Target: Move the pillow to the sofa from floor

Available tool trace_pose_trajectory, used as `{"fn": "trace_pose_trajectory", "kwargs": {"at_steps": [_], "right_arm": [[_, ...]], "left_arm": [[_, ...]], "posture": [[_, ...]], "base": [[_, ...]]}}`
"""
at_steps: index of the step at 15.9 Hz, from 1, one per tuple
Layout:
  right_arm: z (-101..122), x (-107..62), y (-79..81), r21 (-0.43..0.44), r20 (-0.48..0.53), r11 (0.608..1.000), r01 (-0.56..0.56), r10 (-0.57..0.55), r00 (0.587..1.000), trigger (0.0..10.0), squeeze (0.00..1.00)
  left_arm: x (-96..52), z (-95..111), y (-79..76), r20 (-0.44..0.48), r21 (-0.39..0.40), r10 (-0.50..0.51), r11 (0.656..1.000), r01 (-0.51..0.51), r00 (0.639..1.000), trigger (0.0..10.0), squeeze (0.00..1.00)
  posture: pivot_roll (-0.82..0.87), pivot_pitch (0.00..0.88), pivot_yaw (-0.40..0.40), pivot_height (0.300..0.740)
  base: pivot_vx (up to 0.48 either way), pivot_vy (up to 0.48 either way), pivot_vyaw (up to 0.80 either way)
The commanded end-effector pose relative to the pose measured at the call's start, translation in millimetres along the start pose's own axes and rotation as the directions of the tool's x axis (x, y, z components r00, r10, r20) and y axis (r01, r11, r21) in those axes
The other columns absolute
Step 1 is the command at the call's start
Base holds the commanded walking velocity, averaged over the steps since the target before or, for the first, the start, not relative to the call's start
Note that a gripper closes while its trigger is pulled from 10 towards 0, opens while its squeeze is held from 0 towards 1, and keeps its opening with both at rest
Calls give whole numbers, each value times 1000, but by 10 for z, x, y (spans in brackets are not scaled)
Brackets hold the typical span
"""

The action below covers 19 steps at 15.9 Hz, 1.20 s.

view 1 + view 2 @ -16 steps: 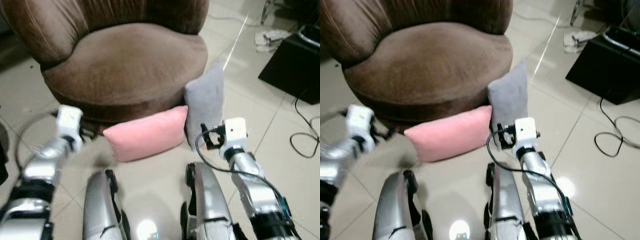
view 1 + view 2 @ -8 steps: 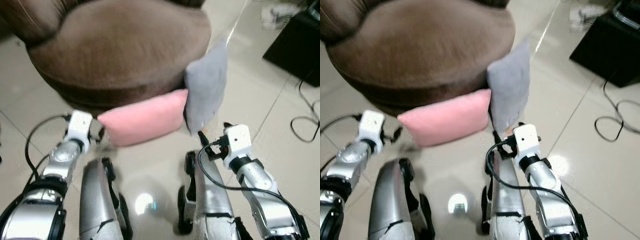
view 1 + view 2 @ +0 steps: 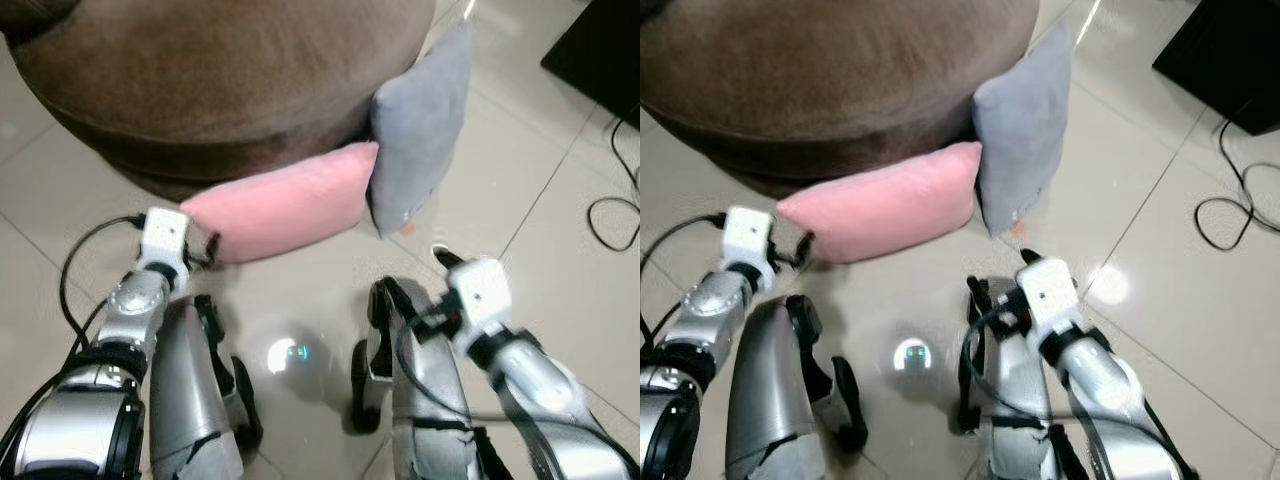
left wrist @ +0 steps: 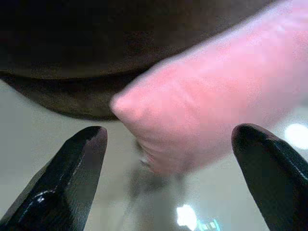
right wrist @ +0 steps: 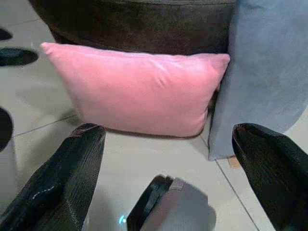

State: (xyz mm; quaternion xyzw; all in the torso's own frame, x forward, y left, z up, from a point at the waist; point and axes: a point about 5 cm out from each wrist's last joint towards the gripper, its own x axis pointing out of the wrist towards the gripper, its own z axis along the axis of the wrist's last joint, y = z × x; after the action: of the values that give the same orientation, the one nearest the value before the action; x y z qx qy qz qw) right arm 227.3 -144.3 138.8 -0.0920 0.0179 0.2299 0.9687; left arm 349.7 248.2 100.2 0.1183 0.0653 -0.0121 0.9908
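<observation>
1. I see the pink pillow (image 3: 275,205) lying on its long edge on the tiled floor (image 3: 300,300), leaning against the base of the brown sofa (image 3: 220,70).
2. My left gripper (image 4: 173,178) is low at the pillow's left corner. In the left wrist view that rounded corner sits between the two black fingers (image 4: 72,178), close but with a gap on each side, so the fingers are spread and grasp nothing.
3. My right gripper (image 5: 168,183) is held back from the pillow, above the floor near my right leg. In the right wrist view its fingers (image 5: 62,178) stand wide apart and bare, with most of the pillow and a strip of tile framed between them.
4. A grey pillow (image 3: 420,125) stands upright against the sofa, touching the pink pillow's right end and partly overlapping it.
5. I can read no brand, label or writing on either pillow or the sofa; a small pale patch near the grey pillow's lower corner is too small to tell.
6. The pink pillow looks soft and velvety, plump, rectangular with rounded corners. The grey one is flatter with a matte cloth face.
7. The sofa is round, in brown plush fabric with a darker band at its base.
8. The floor is glossy pale tile with thin grout lines. A black cable (image 3: 615,210) loops on it well off to the right.
</observation>
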Motion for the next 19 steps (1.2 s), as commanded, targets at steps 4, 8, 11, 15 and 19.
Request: {"fn": "trace_pose_trajectory", "kwargs": {"at_steps": [4, 8, 11, 15, 19], "right_arm": [[65, -226, 54, 20, -46, 1000, 11, -10, 999, 10000, 0], [172, -354, 105, 21, -54, 1000, 21, -20, 998, 10000, 0], [249, -434, 116, 18, -64, 1000, 22, -21, 998, 10000, 0], [341, -508, 106, 11, -63, 1000, 22, -21, 998, 10000, 0], [398, -530, 117, 4, -62, 1000, 10, -10, 998, 10000, 0]], "left_arm": [[-34, -16, 23, 54, -80, 91, 993, -87, 994, 10000, 325], [-3, -30, -64, 26, -77, 107, 992, -105, 994, 10000, 0], [19, -35, -11, -25, -91, 176, 980, -178, 984, 10000, 0], [8, -61, 52, -59, -162, 265, 949, -271, 962, 10000, 0], [-6, -199, -29, -174, -245, 252, 925, -289, 952, 10000, 0]], "posture": [[-271, 529, -123, 492], [-311, 537, -128, 492], [-338, 537, -137, 492], [-358, 521, -148, 492], [-365, 517, -151, 492]], "base": [[0, 0, 0], [0, 0, 0], [0, 0, 0], [0, 0, 0], [0, 0, 0]]}}
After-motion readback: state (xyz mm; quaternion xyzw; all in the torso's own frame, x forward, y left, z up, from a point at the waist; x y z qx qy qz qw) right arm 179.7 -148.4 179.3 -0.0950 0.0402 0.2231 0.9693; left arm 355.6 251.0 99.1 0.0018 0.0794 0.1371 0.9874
